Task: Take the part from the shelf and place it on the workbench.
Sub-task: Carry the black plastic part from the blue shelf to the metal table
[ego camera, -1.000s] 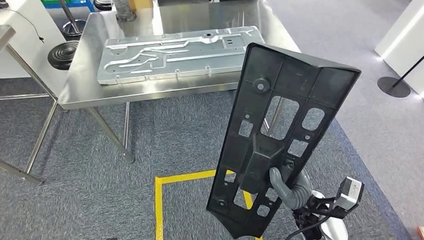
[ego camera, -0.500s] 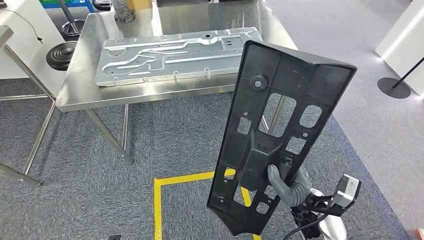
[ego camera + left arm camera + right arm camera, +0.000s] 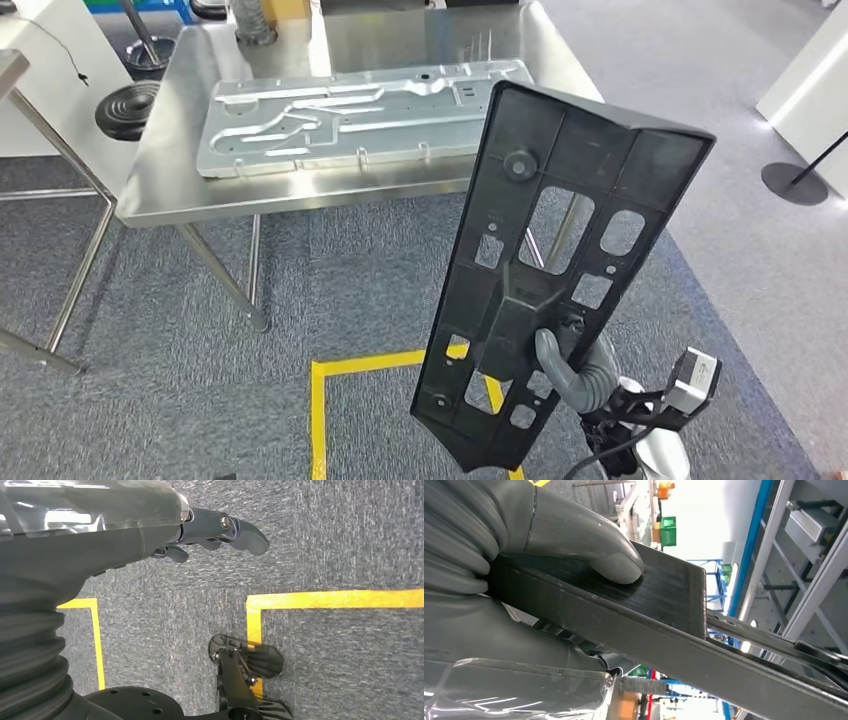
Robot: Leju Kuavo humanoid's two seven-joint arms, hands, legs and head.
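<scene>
Writing: nothing readable anywhere, not on the part, not on the plate.
Part point(image 3: 560, 270): long black plastic panel, held up nearly on end, tilted, above the carpet and in front of the worktop's near edge, not resting on anything.
Part shape: ribbed frame, raised rim, several rectangular and rounded cut-outs, 1 round boss near the top end.
Right hand point(image 3: 570, 370): clamped on the part's lower section, grey thumb pressed on the face turned to the head camera.
Right wrist close-up: thick grey thumb point(image 3: 589, 545) flat on the panel's point(image 3: 664, 597) matte black surface, rest of the hand wrapped under the edge.
Left hand point(image 3: 215, 532): hanging over the carpet, holding nothing, dark fingers loosely curled and a bit apart.
Worktop point(image 3: 160, 185): brushed stainless steel, shiny, thin metal legs, just beyond the part.
Metal plate point(image 3: 350, 110): big flat stamped grey sheet with pressed ridges and small holes, lying flat on the worktop.
Floor point(image 3: 200, 380): grey speckled carpet, yellow tape point(image 3: 350, 365) marking a square corner below the part.
Off to the right: black round stanchion base point(image 3: 795, 182) on smooth pale floor.
</scene>
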